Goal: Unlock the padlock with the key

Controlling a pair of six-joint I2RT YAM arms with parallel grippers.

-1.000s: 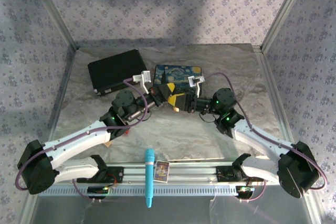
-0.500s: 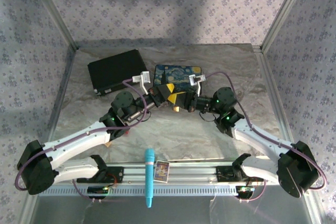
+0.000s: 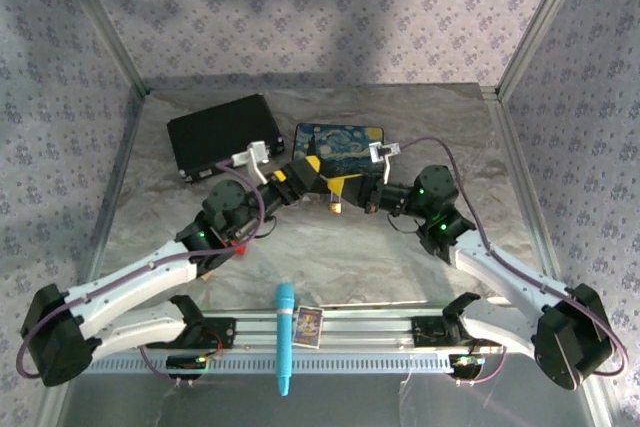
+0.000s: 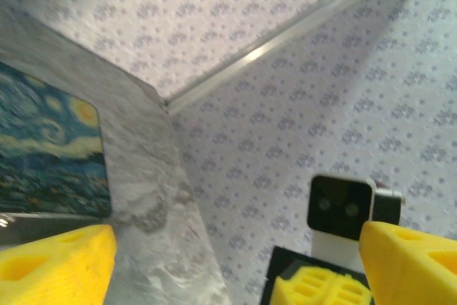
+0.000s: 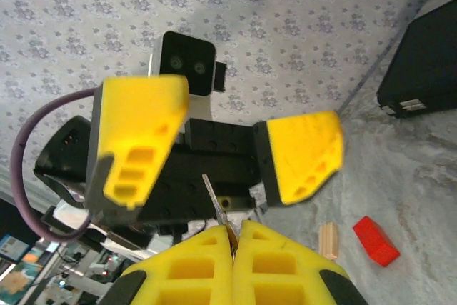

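My right gripper (image 5: 234, 237) is shut on the key (image 5: 214, 198). Its thin silver blade sticks up out of the closed yellow fingertips. Facing it, my left gripper (image 5: 221, 148) stands wide open, one finger on each side of the blade and touching nothing. From above, both grippers meet over the middle of the table, the left (image 3: 312, 171) and the right (image 3: 340, 190). A tiny brass-coloured thing (image 3: 334, 205) shows just under the right fingertips. It is the padlock.
A painted starry box (image 3: 345, 137) and a black case (image 3: 222, 134) lie just behind the grippers. A tan wooden block (image 5: 328, 241) and a red block (image 5: 375, 241) sit on the foil under the left arm. A blue marker (image 3: 284, 337) and a small card (image 3: 309, 325) rest on the front rail.
The left gripper went from shut to wide open and drew back a little to the left. The right gripper closed fully on the key and now holds it alone.
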